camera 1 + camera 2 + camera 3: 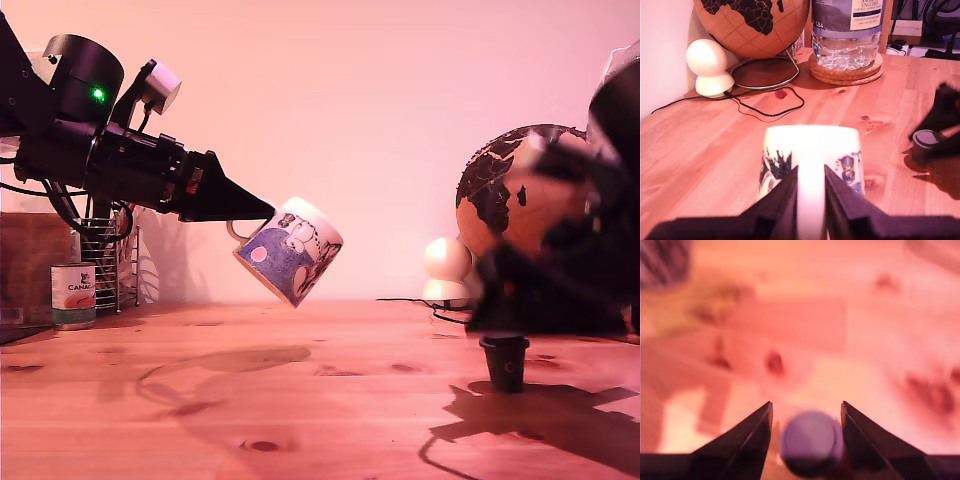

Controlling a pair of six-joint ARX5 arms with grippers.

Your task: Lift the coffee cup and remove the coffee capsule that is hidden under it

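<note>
In the exterior view, our first gripper (pixel 262 212) holds the coffee cup (pixel 291 251) tilted above the table (pixel 300 400); the coffee capsule (pixel 504 362) stands at that view's right, before a globe (pixel 510 190). A can (pixel 73 295) reads "CANA".

First wrist view: jaws clamp the cup's handle; a bottle (pixel 847 30) reads "ENGLISH".

Second wrist view: our second gripper (pixel 806 427) straddles the blurred capsule, apparently untouched.

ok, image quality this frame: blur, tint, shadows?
Pink-red tint in all views. Exterior view: coffee cup sharp, near arm at that view's right blurred, hard shadows on table. Second wrist view: table soft, coffee capsule a smear. First wrist view: mostly crisp.
</note>
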